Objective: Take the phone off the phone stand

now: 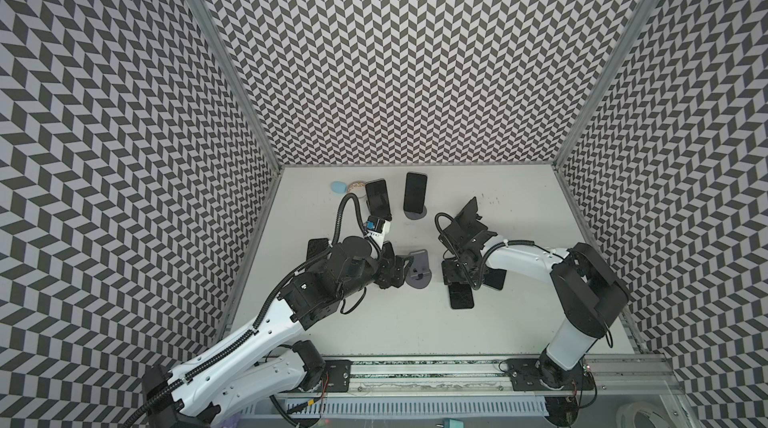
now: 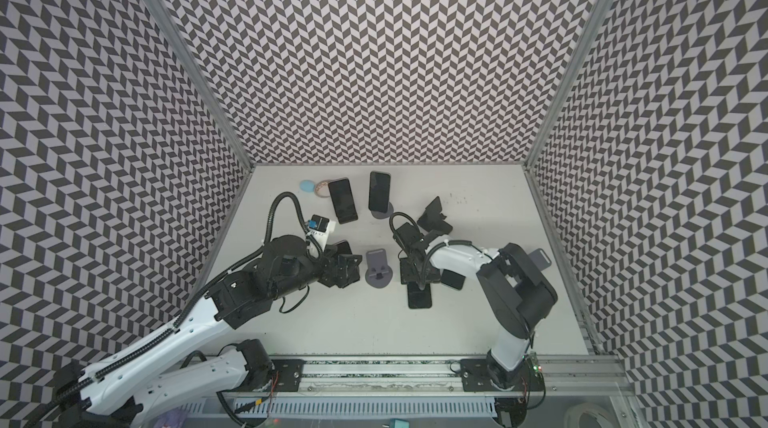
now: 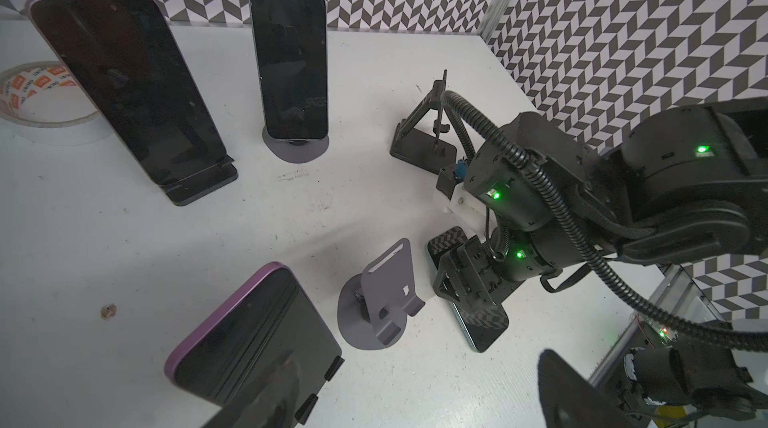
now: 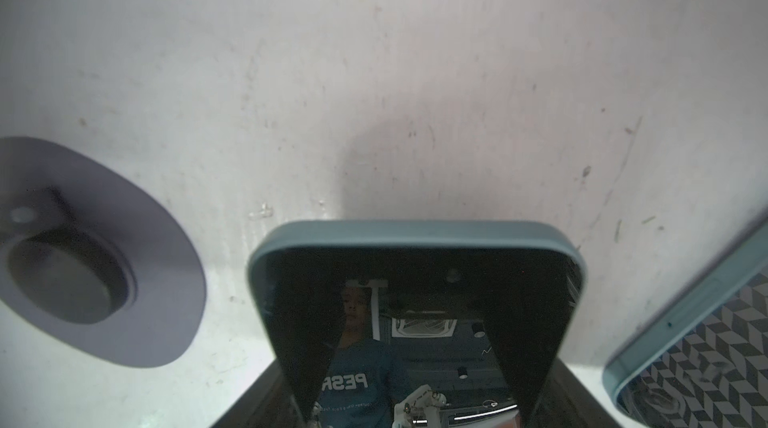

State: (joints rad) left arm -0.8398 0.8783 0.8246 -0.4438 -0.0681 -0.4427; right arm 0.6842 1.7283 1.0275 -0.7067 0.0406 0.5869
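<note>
1. The scuffed white counter (image 1: 519, 322) carried everything, closed in by grey-and-white chevron-patterned walls (image 1: 415, 72).
2. The black right hand (image 1: 457, 280) pointed down over the middle of a flat, black-screened blue-grey-cased phone (image 1: 462, 299). Its fingers sat against the two long edges, so it was grasping that phone.
3. The black left hand (image 1: 390, 271) hung just left of the middle stand in both top views. Its fingers were spread wide with bare counter between them, so it was released.
4. The blue-grey-cased phone lay screen up and level with the counter, off the stand and a little to its right. Whether its underside fully touched the surface could not be told.
5. A second flat phone in a pale blue case (image 1: 495, 279) lay just beside the first phone, on the side away from the stand, with the chevrons mirrored in its glass.
6. A purple-rimmed dark phone (image 3: 257, 330) leaned on black stand hooks close beneath the left hand.
7. Near the rear wall, a larger purple-edged phone (image 1: 377, 197) reclined on a flat dark plate stand. Beside it, a slim black phone (image 1: 414, 193) stood nearly upright on a round grey base.
8. The grey plastic phone stand with a round base (image 1: 419, 270) stood between the two hands, its cradle bare.
9. A black folding wire-frame stand (image 1: 471, 211) sat behind the right hand.
10. A white roll of printed tape (image 3: 45, 101) and a small pale blue oval (image 1: 338, 186) lay at the far left rear.
</note>
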